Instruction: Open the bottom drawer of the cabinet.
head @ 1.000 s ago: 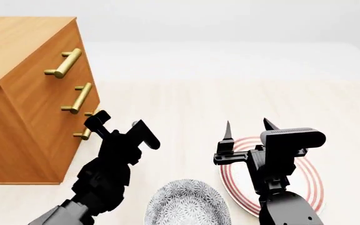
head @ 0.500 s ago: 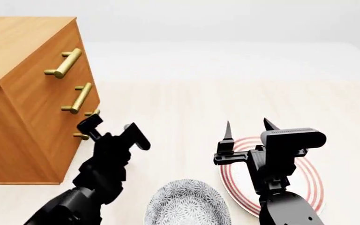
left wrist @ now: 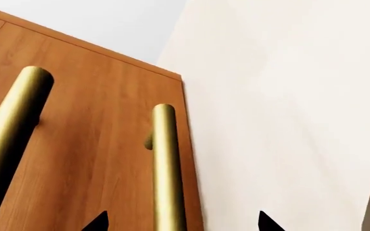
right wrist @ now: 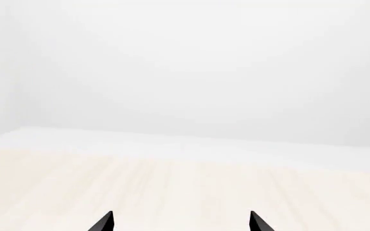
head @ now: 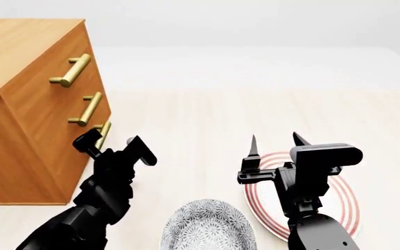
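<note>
The cabinet stands at the left in the head view, its three brass bar handles facing right. Low on its front is the bottom drawer. The drawer's handle is partly hidden behind my left gripper, which is open and close to that handle. In the left wrist view the bottom handle runs between the two fingertips of the left gripper, nearer one of them, and the drawer looks closed. My right gripper is open and holds nothing, above the plate. The right gripper faces bare floor.
A patterned grey bowl sits on the floor at the bottom centre. A red-ringed plate lies under the right arm. The middle drawer's handle is beside the bottom one. Pale floor stretches away from the cabinet.
My left gripper has moved left and toward the cabinet, from beside the bottom handle to straddling it. The right arm has not moved.
</note>
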You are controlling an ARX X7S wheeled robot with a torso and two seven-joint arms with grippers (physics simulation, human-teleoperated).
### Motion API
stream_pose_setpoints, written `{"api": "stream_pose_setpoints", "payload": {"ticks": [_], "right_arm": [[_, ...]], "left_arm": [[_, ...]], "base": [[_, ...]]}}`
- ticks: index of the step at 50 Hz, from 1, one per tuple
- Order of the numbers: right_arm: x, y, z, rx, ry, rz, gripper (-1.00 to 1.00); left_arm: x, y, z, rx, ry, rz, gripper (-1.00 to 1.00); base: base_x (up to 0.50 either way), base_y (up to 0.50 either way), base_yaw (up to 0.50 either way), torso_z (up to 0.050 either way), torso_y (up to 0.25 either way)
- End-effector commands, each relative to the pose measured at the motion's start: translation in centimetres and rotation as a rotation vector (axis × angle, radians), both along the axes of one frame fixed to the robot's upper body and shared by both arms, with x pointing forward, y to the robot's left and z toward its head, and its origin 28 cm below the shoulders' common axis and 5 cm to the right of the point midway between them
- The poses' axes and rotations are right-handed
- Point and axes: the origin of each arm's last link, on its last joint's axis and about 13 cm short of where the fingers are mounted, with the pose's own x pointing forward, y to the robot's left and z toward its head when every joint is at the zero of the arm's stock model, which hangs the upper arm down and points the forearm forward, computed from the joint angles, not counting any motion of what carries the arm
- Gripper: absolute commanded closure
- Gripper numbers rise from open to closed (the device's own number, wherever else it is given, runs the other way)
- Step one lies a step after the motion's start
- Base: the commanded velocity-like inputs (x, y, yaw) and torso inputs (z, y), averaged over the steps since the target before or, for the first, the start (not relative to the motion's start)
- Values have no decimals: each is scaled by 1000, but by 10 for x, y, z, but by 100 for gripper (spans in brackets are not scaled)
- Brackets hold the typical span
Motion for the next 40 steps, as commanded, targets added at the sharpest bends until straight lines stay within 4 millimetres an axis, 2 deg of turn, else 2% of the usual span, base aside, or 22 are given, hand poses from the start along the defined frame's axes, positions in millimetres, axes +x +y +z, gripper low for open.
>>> {"api": "stream_pose_setpoints", "payload": {"ticks": [1,19,20,40], "right_arm": [[0,0,1,1,-1,0,-100],[1,1,1,1,-4,2,-100],[1,1,1,2,-4,2,-100],[0,0,-1,7,-2,0,-100]], "left_arm": [[-5,13,-4,14,37,62,-100],[-7,18,-4,1,35,102,-100],[-7,18,-3,2,34,104,100],[-5,13,-2,2,25,83,100]], "base": [[0,0,0,0,0],[0,0,0,0,0],[0,0,0,0,0],[0,0,0,0,0]]}}
